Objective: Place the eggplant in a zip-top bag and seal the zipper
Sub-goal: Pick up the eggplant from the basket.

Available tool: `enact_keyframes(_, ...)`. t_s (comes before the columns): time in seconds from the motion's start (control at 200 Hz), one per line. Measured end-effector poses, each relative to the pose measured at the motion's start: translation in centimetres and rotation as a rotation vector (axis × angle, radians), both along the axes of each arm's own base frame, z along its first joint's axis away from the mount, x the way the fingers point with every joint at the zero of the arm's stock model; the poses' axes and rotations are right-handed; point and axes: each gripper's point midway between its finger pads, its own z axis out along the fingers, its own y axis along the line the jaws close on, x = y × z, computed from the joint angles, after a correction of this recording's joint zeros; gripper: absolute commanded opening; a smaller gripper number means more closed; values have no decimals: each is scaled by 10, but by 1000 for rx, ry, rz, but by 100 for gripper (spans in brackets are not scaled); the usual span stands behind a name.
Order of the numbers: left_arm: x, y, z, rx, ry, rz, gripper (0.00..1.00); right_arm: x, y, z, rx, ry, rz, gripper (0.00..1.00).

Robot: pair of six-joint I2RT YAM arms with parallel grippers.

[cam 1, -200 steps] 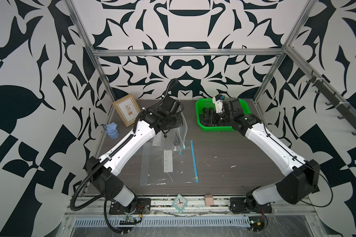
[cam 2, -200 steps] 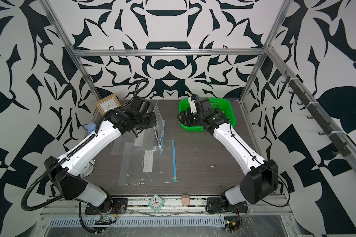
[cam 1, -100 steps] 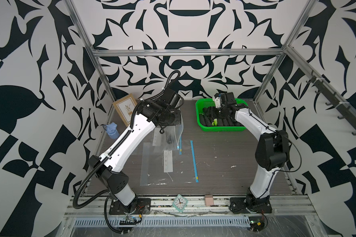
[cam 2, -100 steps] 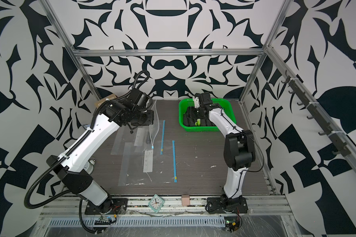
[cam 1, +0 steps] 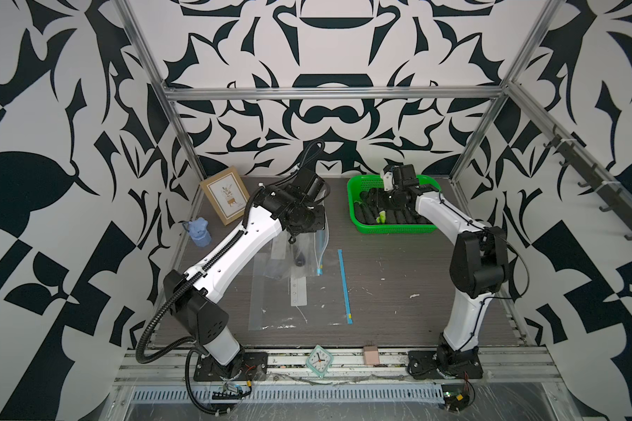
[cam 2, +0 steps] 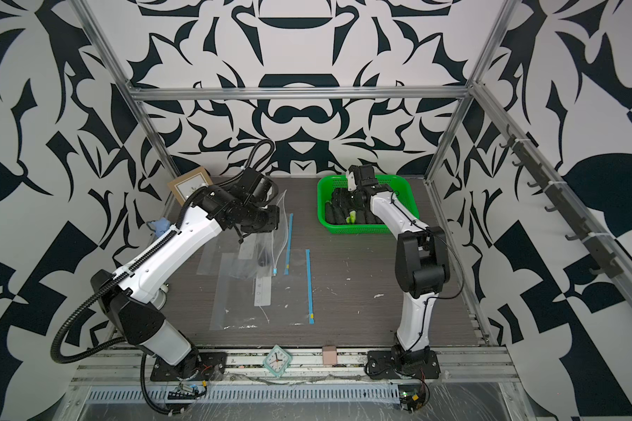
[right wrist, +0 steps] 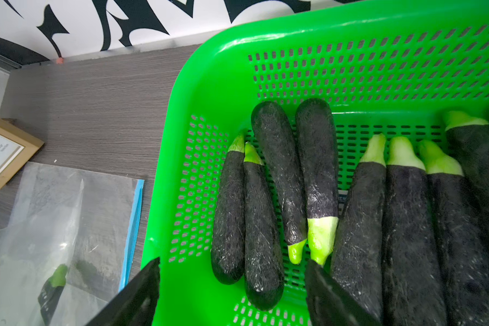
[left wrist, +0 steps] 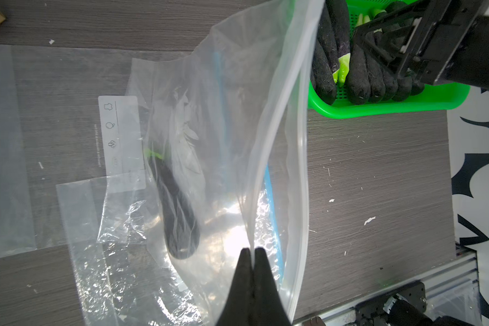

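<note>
left wrist view: our left claw (left wrist: 250, 251) is clenched on the rim of the zip-top bag (left wrist: 237, 127), we reckon to hold its mouth agape. the eggplant (left wrist: 178, 209) lies inside, just beyond. our right claw (right wrist: 232, 261) hangs released above the green basket (right wrist: 209, 70).

On the table (cam 1: 398, 284), the zip-top bag (left wrist: 237, 127) hanging from my left gripper (left wrist: 250, 249) holds the eggplant (left wrist: 178, 214) above flat bags (cam 1: 281, 310) left of centre, the basket (cam 1: 391, 229) of other eggplants (right wrist: 319, 158) sits back right under my right gripper (right wrist: 232, 261), the picture frame (cam 1: 226, 195) back left.
</note>
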Motion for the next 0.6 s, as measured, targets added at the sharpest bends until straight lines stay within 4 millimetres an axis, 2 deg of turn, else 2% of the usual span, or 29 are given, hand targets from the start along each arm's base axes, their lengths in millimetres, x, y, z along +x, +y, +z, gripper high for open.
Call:
enact_keyframes(0.11,2,-1,1,-7,-5,1,0,4,0,-7,-11,13,1,75)
enact_keyframes(0.245,3,-1,2,-11,-9,3,0,12,0,-19,-33,29,3,66)
enact_keyframes(0.335,4,-1,3,-15,-12,6,0,15,-1,-27,-50,47,7,64)
enact_keyframes(0.6,6,-3,4,-24,-21,7,0,40,-2,-33,-83,43,-8,56)
